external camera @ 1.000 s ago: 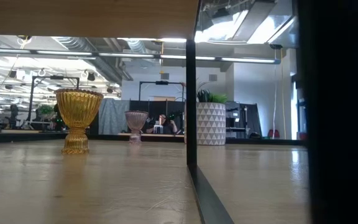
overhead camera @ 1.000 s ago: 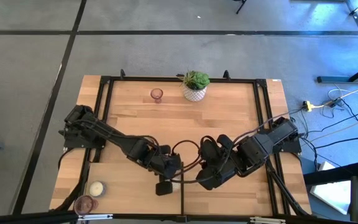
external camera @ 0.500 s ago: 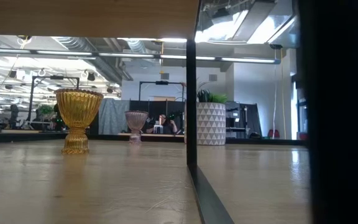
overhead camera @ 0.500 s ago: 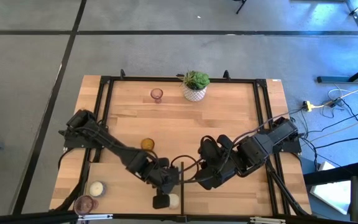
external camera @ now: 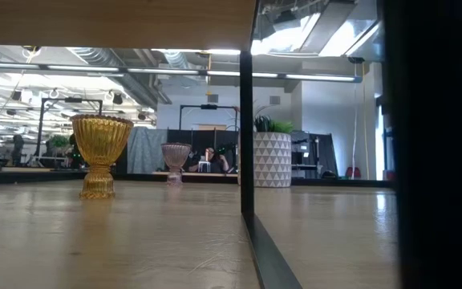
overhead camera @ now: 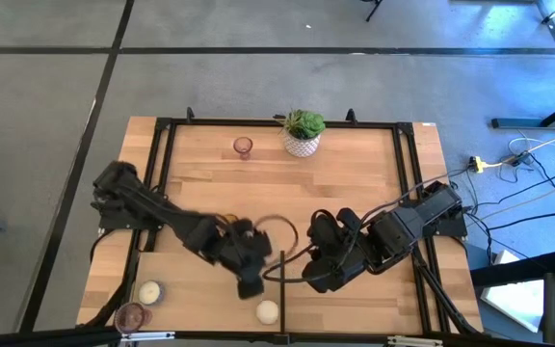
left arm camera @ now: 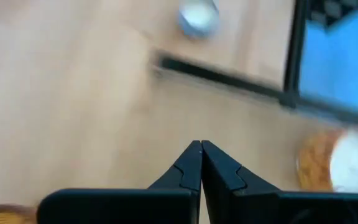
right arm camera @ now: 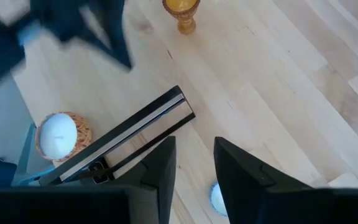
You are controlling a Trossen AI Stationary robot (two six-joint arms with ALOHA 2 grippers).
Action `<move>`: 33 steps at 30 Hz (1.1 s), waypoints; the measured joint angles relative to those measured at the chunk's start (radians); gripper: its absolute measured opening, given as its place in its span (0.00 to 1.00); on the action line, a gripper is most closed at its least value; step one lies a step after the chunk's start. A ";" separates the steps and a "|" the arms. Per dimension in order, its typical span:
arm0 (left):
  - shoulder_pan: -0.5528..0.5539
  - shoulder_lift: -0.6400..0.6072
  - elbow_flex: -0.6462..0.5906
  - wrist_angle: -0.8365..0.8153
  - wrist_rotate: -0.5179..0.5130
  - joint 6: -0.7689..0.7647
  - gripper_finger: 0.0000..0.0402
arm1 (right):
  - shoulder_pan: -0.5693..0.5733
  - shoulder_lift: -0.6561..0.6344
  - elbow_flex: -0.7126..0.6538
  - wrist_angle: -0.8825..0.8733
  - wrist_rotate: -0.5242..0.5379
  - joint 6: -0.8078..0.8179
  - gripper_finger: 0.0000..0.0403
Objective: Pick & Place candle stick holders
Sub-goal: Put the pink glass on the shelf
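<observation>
A white candle stick holder [overhead camera: 266, 311] stands on its base near the table's front edge, beside a black bar [overhead camera: 282, 289]. My left gripper [overhead camera: 249, 281] hovers shut just behind it, touching nothing; its tips [left arm camera: 201, 149] meet. My right gripper [overhead camera: 314, 277] hangs open to the right of the bar, and nothing sits between its fingers [right arm camera: 194, 155]. The amber holder [external camera: 101, 156] stands mid-table and is mostly hidden under my left arm in the high view. A pink holder [overhead camera: 243, 146] stands at the back. A white holder [overhead camera: 149, 291] and a pink one [overhead camera: 133, 315] stand at the front left corner.
A white pot with a green plant [overhead camera: 303, 133] stands at the back middle. A black frame [overhead camera: 158, 173] runs around the tabletop. Cables loop between the two arms. Bare wood lies across the middle and the right half.
My left gripper dipped toward the near edge next to the white holder, then drew back up and away from that edge, staying shut. The white holder stays by the bar and now shows clear of the gripper. My left arm covers the amber holder again.
</observation>
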 joint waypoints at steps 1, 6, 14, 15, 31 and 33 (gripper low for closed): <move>0.006 -0.024 0.000 -0.009 -0.029 -0.013 0.00 | 0.000 0.000 0.000 -0.001 0.000 -0.009 0.28; 0.042 -0.150 0.000 -0.084 -0.133 -0.103 0.00 | 0.004 0.000 0.000 -0.002 0.000 -0.117 0.28; 0.126 -0.278 0.001 -0.277 -0.249 -0.336 0.00 | 0.081 0.000 0.000 0.002 -0.024 -0.490 0.28; 0.139 -0.285 0.001 -0.305 -0.250 -0.353 0.00 | 0.087 0.000 0.000 0.003 -0.018 -0.505 0.27; 0.323 -0.283 0.001 -0.338 -0.238 -0.342 0.00 | -0.067 -0.361 -0.486 0.300 0.004 -0.853 0.27; 0.354 -0.283 0.001 -0.332 -0.224 -0.341 0.00 | -0.105 -0.506 -0.712 0.505 -0.071 -0.857 0.27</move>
